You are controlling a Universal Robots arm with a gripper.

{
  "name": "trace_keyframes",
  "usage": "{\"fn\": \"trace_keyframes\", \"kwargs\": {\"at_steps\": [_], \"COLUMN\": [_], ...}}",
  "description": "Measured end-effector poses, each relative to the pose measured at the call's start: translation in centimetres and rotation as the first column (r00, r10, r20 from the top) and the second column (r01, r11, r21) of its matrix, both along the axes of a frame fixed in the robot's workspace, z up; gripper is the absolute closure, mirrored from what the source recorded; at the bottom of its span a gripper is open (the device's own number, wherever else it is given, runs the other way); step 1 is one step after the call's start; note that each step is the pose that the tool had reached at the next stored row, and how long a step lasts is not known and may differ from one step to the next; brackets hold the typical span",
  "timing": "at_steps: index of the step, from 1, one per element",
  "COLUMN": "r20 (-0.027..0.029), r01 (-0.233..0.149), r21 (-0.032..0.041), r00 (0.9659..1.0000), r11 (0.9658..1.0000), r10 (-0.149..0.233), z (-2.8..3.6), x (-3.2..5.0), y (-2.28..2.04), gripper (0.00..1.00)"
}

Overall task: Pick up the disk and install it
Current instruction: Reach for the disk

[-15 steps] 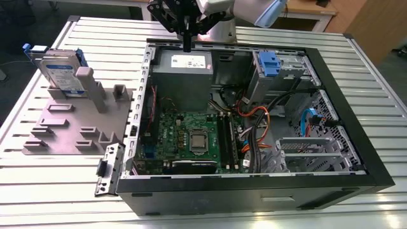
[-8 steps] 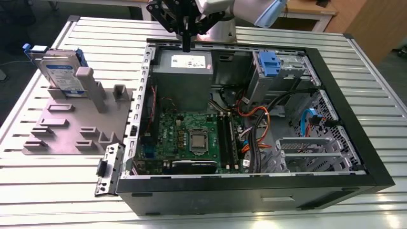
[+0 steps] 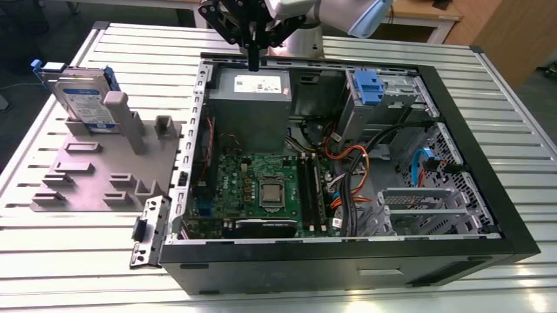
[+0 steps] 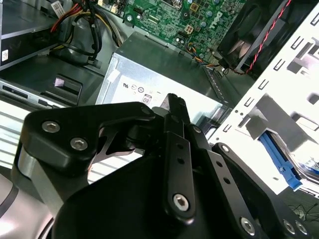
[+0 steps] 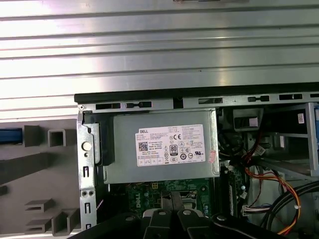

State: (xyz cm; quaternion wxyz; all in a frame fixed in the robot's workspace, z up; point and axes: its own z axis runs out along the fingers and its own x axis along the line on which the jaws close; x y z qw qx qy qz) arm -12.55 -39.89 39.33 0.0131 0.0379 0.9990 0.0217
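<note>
In my first wrist view: white label (image 5: 170,145), small print plus certification marks, on grey power supply (image 5: 124,167). Exterior view: blue-and-white label (image 3: 85,99) on disk (image 3: 68,83).

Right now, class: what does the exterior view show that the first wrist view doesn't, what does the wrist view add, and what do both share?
Exterior view's extras: the whole disk, upright in the grey fixture, apart from the case; the processor socket; the gripper seen from the side above the power supply. First wrist view's extras: the white label seen straight on, a pink sticker at its corner. Shared: power supply, fixture, case, ribbed table.
</note>
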Motion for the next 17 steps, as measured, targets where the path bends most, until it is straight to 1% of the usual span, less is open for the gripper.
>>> {"fn": "trace_keyframes", "kwargs": {"at_steps": [17], "r20": [0.0000], "r01": [0.000], "r21": [0.0000], "r00": [1.0000], "r11": [1.0000], "r10": [0.000], "z": [0.00], "x": [-0.61], "y": [0.00], "gripper": [0.89]}}
